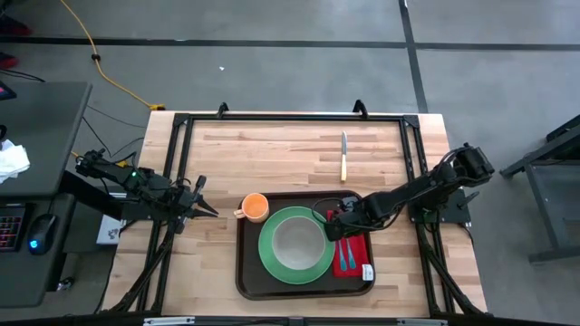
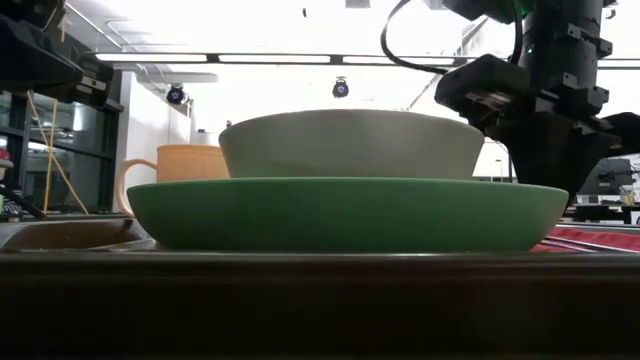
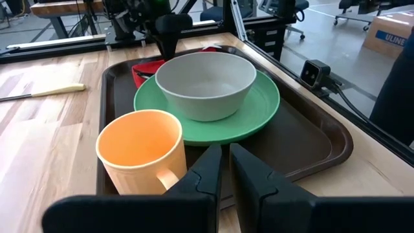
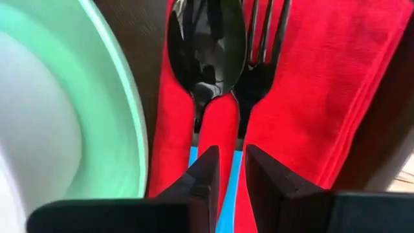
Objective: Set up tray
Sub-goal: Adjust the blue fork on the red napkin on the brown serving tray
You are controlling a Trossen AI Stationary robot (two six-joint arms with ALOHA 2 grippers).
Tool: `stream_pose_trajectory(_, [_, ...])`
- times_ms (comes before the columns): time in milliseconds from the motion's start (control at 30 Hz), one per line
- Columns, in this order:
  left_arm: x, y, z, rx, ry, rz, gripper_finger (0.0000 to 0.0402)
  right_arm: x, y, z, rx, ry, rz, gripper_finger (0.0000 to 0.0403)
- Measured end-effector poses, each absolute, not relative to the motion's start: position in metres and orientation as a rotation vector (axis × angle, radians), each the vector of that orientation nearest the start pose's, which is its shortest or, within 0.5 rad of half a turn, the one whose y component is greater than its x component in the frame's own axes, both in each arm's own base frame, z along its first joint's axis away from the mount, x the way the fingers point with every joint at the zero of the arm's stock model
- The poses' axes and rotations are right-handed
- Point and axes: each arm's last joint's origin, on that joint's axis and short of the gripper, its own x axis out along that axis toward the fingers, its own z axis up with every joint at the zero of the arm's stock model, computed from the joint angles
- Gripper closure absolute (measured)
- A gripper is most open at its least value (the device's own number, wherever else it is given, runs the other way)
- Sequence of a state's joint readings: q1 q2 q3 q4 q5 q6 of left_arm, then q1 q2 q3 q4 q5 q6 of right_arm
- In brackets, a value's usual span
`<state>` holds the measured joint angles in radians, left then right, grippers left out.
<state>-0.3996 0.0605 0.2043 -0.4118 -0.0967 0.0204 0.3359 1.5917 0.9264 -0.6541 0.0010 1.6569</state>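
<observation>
The dark brown tray (image 1: 246, 272) lies at the table's near middle. It carries a green plate (image 1: 272, 260) with a grey bowl (image 1: 297, 243) on it, and an orange mug (image 1: 256, 207) at its far left corner. A red napkin (image 4: 304, 84) on the tray's right side bears a blue-handled spoon (image 4: 207, 45) and fork (image 4: 265, 39). My right gripper (image 4: 231, 171) is over the napkin's far end (image 1: 332, 220), slightly open, one finger on each side of the fork's handle. My left gripper (image 3: 226, 168) is slightly open and waits left of the mug (image 1: 210, 211). My right gripper comes at the fork's blue handle (image 4: 237, 162) from above, its fingers either side of it and lying along it. Whether they touch the handle or the napkin, I cannot tell. The fork lies flat on the napkin.
A yellow-handled knife (image 1: 344, 156) lies on the bare wood beyond the tray, toward the far edge. Black frame rails (image 1: 181, 163) run along the table's left, right and far sides. A desk with a mouse and keyboard (image 1: 27, 235) stands off the left side.
</observation>
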Motion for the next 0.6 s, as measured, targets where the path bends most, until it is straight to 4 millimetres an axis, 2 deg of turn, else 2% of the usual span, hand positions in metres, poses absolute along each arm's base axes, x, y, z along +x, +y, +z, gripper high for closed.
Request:
stream_pose_trajectory(200, [0.0780, -0.0299, 0.1885, 0.083, 0.257, -0.303, 0.0339, 0.2609, 0.0904, 0.1603, 1.182, 1.160, -0.816, 0.0349])
stream_pose_trajectory(600, [0.0781, -0.0299, 0.1889, 0.082, 0.253, -0.303, 0.0339, 0.2630, 0.0832, 0.1594, 1.170, 1.156, -0.810, 0.0350])
